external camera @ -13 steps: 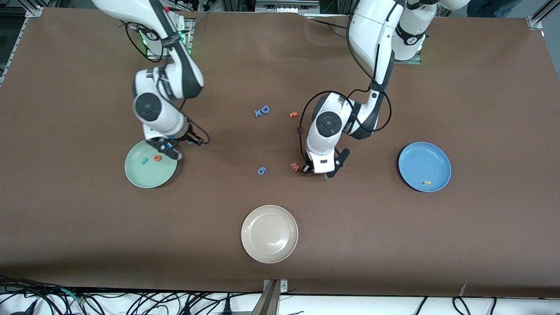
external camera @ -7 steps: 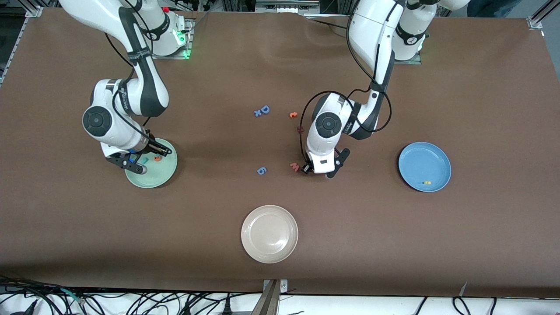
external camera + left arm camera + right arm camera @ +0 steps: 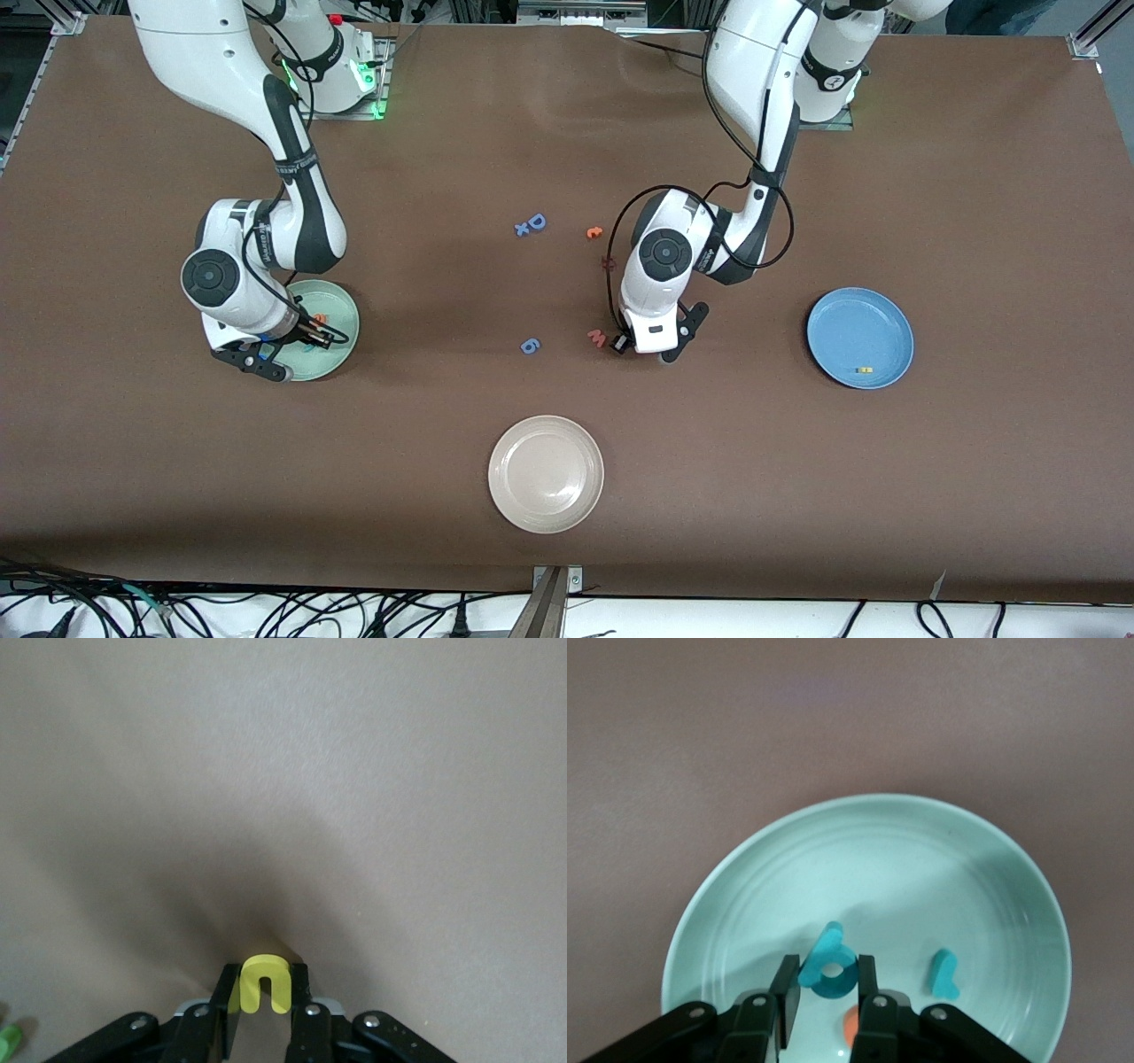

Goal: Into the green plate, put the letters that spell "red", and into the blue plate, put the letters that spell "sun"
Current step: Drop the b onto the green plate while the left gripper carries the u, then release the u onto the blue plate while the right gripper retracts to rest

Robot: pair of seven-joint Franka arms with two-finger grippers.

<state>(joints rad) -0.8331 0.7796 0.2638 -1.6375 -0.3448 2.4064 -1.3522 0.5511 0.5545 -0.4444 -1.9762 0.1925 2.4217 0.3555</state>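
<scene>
Gripping one letter each: left gripper (image 3: 263,1014) yellow "u" (image 3: 264,982), right gripper (image 3: 824,1005) teal "d" (image 3: 829,963)

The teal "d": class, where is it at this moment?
The teal "d" is pinched in the right hand, up over the green plate, with the teal "r" and an orange letter lying in the plate below.

Brown tabletop (image 3: 886,496). Whitish-beige plate (image 3: 546,474), round, raised rim, nearest the front camera, mid-table. Blue capital "D" (image 3: 536,221) with small blue "x" (image 3: 522,229) touching it. Orange letter (image 3: 594,232) and dark red letter (image 3: 608,262) near each other. Blue "6" (image 3: 529,346); pink "w" (image 3: 597,337) beside it.
</scene>
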